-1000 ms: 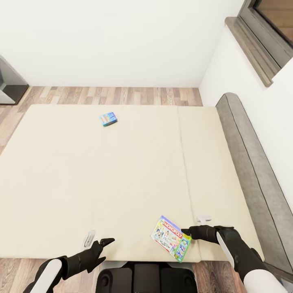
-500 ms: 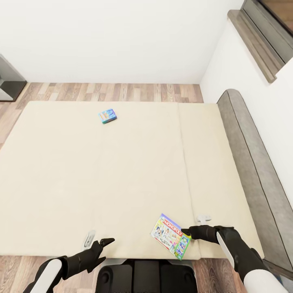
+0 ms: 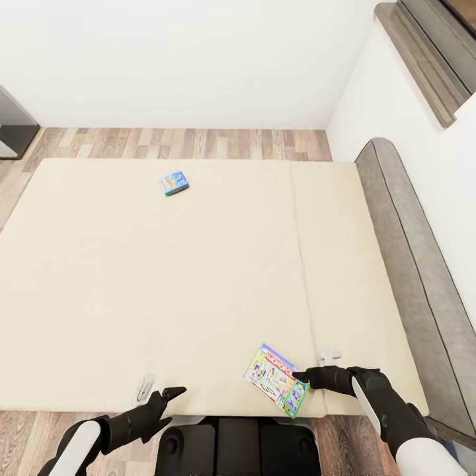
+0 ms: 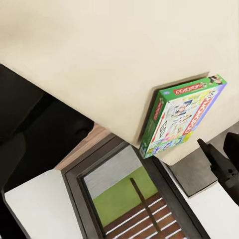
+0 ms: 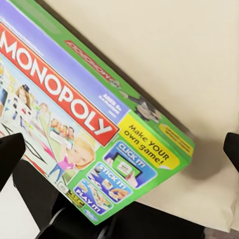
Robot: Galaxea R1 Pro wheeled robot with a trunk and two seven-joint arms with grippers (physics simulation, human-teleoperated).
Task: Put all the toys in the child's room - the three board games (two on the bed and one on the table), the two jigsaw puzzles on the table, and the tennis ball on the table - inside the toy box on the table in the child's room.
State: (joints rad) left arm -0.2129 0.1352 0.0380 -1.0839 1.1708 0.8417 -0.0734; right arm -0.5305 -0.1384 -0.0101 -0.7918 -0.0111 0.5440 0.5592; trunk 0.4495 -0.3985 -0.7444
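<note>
Two black fingertips of the right gripper (image 3: 301, 378) show at opposite edges of the right wrist view, set wide apart, with the flat green-edged printed cardboard box reading "Monopoly" (image 5: 84, 124) lying between them; whether either tip touches the box cannot be told. From the head view these jaws sit just at the box's right edge, and the box (image 3: 277, 379) lies flat near the front edge of the large low bed with its plain beige, smooth mattress (image 3: 198, 277), one corner reaching that edge. The left wrist view shows the same box (image 4: 181, 113) overhanging the mattress edge slightly. The left gripper (image 3: 162, 400), matte black and angular, hangs over the bed's front edge well to the left, its jaws parted and empty. Far up the mattress lies a small flat blue printed box (image 3: 174, 183). A rounded dark grey headboard (image 3: 413, 251) runs along the right side, and wood-plank floor (image 3: 178, 143) meets the white wall beyond.
</note>
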